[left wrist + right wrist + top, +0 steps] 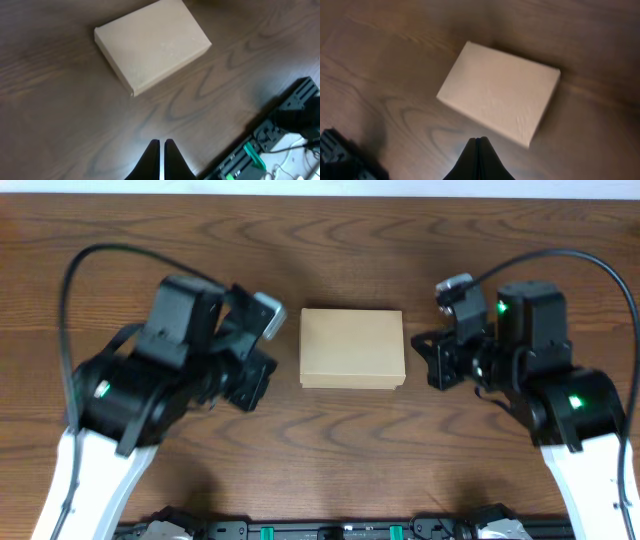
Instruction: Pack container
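At the middle of the wooden table (320,470) we see the container (352,348), a plain tan cardboard box lying flat with its lid down. In the overhead view its long sides run left to right.

To the container's left we find the left gripper (252,378), close to the box but apart from it. In its wrist view the two dark fingers (151,157) are clenched together with only a thin line between them. They grasp nothing, and the container (152,46) lies ahead of them across a stretch of bare wood.

To the container's right we find the right gripper (437,362), also near the box and not touching it. In its wrist view the gripper (478,141) is pressed fully closed and empty, its tip just short of the container's (500,97) nearer long edge.

On the container's near side, at the table's edge, we see a black rail (330,530) with green fittings.
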You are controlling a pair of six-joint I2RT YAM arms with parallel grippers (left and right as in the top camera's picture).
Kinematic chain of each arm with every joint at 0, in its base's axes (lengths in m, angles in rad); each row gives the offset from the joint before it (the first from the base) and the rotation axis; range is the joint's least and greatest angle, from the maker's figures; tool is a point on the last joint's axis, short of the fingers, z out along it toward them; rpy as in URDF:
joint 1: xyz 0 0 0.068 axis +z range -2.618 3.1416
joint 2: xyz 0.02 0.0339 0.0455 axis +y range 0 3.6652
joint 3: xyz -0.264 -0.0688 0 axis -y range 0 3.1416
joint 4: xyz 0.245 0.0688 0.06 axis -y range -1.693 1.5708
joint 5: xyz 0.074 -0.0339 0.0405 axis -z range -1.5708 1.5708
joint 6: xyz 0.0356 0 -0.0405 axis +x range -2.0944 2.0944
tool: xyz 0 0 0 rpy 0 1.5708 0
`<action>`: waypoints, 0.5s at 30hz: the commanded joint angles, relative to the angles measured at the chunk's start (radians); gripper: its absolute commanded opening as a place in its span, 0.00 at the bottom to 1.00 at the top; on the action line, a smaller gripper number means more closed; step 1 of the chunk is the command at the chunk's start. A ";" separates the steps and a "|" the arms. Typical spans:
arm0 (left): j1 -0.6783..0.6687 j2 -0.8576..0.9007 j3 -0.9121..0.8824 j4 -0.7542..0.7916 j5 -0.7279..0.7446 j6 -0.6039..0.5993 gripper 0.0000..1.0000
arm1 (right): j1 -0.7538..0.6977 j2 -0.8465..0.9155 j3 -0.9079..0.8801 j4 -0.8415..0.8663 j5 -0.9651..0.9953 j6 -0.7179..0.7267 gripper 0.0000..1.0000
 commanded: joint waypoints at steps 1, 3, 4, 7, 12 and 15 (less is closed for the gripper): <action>-0.004 -0.090 -0.006 -0.047 -0.021 0.003 0.05 | 0.009 -0.069 -0.003 -0.055 0.043 0.020 0.02; -0.004 -0.173 -0.043 -0.084 -0.021 0.003 0.06 | 0.009 -0.132 -0.035 -0.108 0.046 0.032 0.02; -0.004 -0.208 -0.066 -0.093 -0.019 0.003 0.06 | 0.009 -0.159 -0.053 -0.121 0.046 0.049 0.02; -0.004 -0.323 -0.167 -0.102 0.016 0.002 0.06 | 0.009 -0.262 -0.136 -0.135 0.046 0.078 0.02; -0.004 -0.481 -0.333 -0.047 0.063 -0.048 0.06 | 0.009 -0.434 -0.277 -0.134 0.045 0.117 0.02; -0.004 -0.524 -0.374 -0.011 0.062 -0.073 0.06 | 0.009 -0.504 -0.314 -0.119 0.042 0.128 0.01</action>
